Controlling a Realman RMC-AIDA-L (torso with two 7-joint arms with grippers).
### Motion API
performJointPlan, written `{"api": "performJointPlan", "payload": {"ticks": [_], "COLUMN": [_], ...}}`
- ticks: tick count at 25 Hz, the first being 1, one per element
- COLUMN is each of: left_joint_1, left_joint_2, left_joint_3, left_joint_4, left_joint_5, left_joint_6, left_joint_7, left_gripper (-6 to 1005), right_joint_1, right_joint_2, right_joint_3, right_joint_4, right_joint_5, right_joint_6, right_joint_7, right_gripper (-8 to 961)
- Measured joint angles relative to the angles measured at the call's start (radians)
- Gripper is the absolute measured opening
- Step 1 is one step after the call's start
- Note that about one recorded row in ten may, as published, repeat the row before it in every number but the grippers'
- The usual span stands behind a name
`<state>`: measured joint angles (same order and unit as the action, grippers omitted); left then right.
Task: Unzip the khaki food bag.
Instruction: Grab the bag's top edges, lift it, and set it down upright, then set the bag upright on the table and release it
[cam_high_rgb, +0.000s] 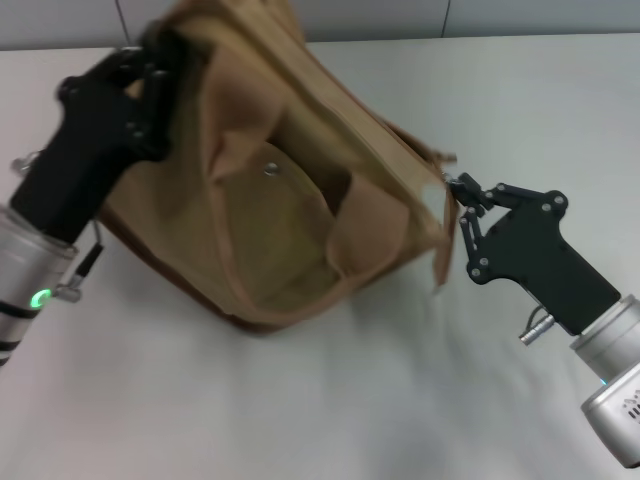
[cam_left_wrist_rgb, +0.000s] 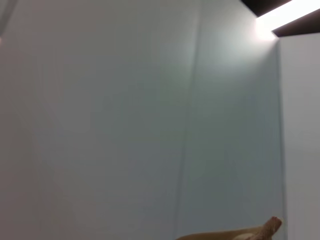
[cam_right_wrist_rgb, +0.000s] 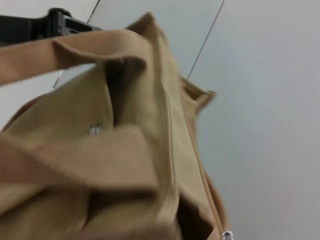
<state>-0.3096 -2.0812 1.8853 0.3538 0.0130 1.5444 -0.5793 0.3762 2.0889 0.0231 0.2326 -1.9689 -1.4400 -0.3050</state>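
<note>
khaki food bag (cam_high_rgb: 290, 190) tipped on white bench (cam_high_rgb: 330, 400), upper centre of frame | left end effector (cam_high_rgb: 155, 60) clamped on bag's upper-left end | right end effector (cam_high_rgb: 460, 190) apparently pinching zipper pull (cam_high_rgb: 447, 182) at right end

You're looking at a bare test room or lab, not a home or a shop. The table (cam_high_rgb: 500, 110) is a plain, pale, uniform surface. Behind it stand smooth grey wall panels (cam_left_wrist_rgb: 125, 110) with thin seams between them, and a bright strip light (cam_left_wrist_rgb: 287, 14) runs along the ceiling. No furnishings or signage pin it down further.
</note>
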Motion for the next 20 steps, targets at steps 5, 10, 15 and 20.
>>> {"api": "performJointPlan", "payload": {"ticks": [5,10,15,20], "left_joint_1": [0.011,0.012,0.013,0.012], "left_joint_2": [0.003,0.004,0.005,0.006], "left_joint_3": [-0.002,0.005,0.009,0.016], "left_joint_4": [-0.026,-0.036,-0.043,-0.059], "left_joint_5": [-0.028,-0.026,-0.023,-0.023], "left_joint_6": [0.005,0.004,0.006,0.006], "left_joint_7": [-0.024,-0.025,-0.025,-0.025], "left_gripper": [70,71,71,71], "right_joint_1": [-0.008,-0.007,0.005,0.049], "right_joint_2": [-0.001,0.000,-0.002,-0.004], "right_joint_3": [-0.004,-0.001,0.003,-0.002], "right_joint_4": [-0.013,-0.012,-0.034,-0.107], "right_joint_5": [-0.002,-0.002,0.004,-0.001], "right_joint_6": [0.000,0.000,0.000,0.000], "right_joint_7": [0.001,0.004,0.048,0.183], "right_gripper": [81,97,114,212]}}
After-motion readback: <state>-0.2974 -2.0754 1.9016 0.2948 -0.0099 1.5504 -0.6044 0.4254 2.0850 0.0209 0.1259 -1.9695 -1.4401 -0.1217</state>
